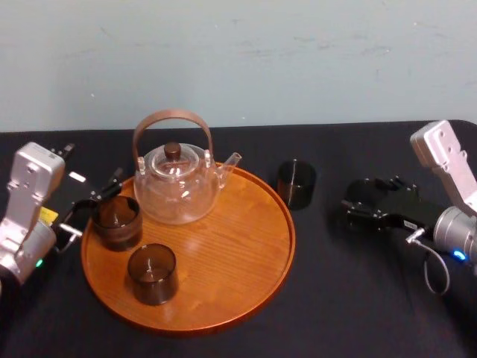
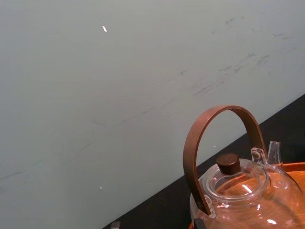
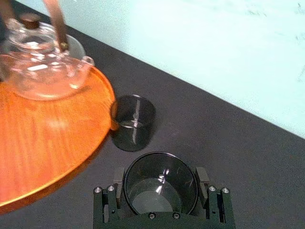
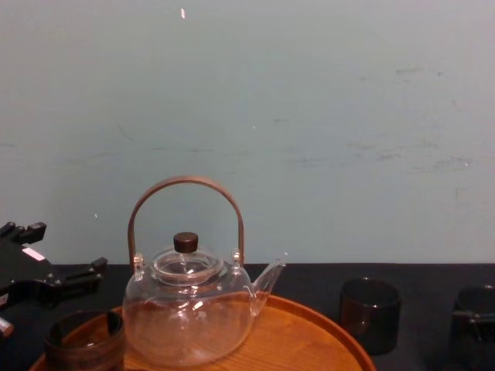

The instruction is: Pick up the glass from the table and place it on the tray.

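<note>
Right wrist view: right gripper (image 3: 160, 175) pinches the glass (image 3: 160, 186), off the tray (image 3: 43, 143) at its 3 o'clock, evidently gripped for transfer; left gripper (image 1: 95, 205), spread, idles at 9 o'clock.

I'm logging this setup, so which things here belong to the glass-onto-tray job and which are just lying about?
Job: smoky dark glass gripped by the right gripper; large round orange-brown wooden tray; matching dark glass waiting on the black cloth.
Lying about: clear glass teapot with brown handle; two dark glasses already on the tray; left gripper at the tray's left edge.
</note>
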Robot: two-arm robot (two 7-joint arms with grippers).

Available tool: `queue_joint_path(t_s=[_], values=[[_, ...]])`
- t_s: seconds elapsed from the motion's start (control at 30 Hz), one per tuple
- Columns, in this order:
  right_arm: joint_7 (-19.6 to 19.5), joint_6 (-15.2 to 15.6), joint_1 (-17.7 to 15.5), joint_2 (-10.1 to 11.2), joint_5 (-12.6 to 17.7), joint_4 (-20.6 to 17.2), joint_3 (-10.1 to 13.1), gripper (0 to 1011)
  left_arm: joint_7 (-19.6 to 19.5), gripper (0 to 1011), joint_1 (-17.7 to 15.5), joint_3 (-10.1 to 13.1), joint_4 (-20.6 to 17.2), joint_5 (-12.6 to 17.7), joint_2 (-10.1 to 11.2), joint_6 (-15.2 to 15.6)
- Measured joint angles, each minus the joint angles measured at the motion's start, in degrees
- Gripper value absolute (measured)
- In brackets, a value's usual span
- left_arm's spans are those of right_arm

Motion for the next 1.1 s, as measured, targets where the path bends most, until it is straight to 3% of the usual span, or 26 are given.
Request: queue_joint_path(t_s=[0.33, 0.6, 1.1], values=[[2.5, 0.9, -0.9, 2.3, 1.2, -5.7, -0.8, 909, 0.0, 1001, 0.0, 0.0, 0.0, 0.0, 0.0, 0.0], [4.4, 0.3, 0.6, 2.9, 1.0, -7.8, -4.1, 909, 0.0, 1001, 0.0, 0.0, 0.0, 0.0, 0.0, 0.0], [7.0, -1.2, 4.4, 1.0, 0.1, -7.3, -10.9, 909, 0.0, 1001, 0.0, 0.0, 0.0, 0.0, 0.0, 0.0]])
